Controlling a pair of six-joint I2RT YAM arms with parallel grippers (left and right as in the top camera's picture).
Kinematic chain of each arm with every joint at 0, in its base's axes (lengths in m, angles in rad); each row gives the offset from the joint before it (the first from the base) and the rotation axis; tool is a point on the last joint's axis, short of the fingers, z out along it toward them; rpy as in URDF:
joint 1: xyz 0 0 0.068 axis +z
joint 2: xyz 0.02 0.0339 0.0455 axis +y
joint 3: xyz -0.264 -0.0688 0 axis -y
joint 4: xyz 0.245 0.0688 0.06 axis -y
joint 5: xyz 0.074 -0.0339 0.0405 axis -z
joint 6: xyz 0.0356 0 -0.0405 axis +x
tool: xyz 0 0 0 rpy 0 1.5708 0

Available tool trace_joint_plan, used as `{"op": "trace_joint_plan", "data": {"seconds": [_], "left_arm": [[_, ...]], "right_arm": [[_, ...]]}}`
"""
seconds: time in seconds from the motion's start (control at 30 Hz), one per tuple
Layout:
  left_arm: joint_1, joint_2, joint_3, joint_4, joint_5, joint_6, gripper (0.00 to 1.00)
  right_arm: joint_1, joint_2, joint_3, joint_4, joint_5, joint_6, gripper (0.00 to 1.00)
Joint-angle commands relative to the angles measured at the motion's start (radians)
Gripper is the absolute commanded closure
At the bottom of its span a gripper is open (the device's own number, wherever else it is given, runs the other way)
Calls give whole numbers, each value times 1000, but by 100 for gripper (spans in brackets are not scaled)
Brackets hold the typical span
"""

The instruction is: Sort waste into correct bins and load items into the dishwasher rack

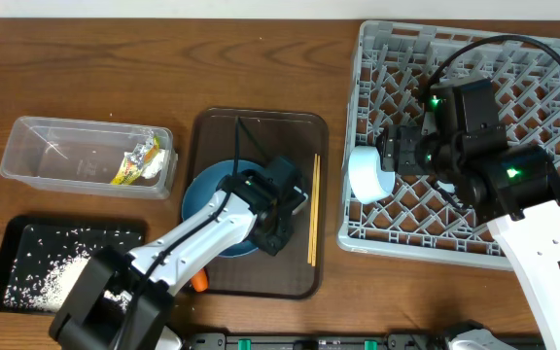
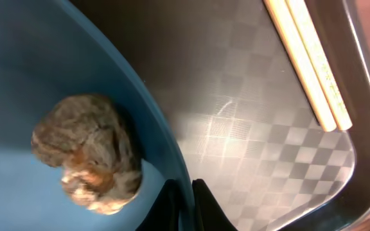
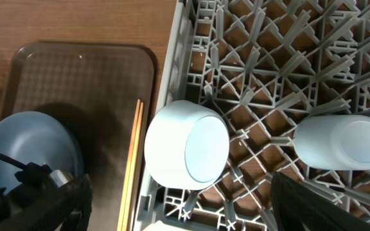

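While checking overhead view, noted left gripper (image 2: 186,200) pinching rim of large blue plate (image 2: 37,77) on dark brown serving tray (image 1: 261,131). Logged small brown food lump (image 2: 88,154) on plate, chopsticks (image 1: 313,209) alongside. Recorded right gripper (image 1: 385,154), jaws spread, above light blue bowl (image 3: 185,144), tipped sideways inside dishwasher rack (image 3: 268,38) edge.

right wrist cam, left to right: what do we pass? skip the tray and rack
blue plate → chopsticks → bowl → cup
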Motion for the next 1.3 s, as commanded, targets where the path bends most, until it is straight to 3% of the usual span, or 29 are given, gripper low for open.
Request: {"op": "trace_joint_plan", "data": {"seconds": [0.0, 0.23, 0.4, 0.63, 0.87, 1.27], "left_arm": [[16, -62, 43, -9, -9, -82, 94], [47, -246, 68, -8, -12, -199, 94], [69, -385, 68, -9, -93, -308, 94], [80, -478, 68, -8, -116, -336, 94], [80, -378, 50, -5, -117, -320, 94], [76, -16, 44, 60, -32, -292, 93]], "right_arm": [[-3, -2, 5, -1, 11, -18, 19], [-3, -2, 5, -1, 11, -18, 18], [-3, -2, 5, 0, 11, -18, 18], [-3, -2, 5, 0, 11, -18, 18], [-3, -2, 5, 2, 11, -18, 18], [-3, -3, 5, 3, 12, -18, 18]]}}
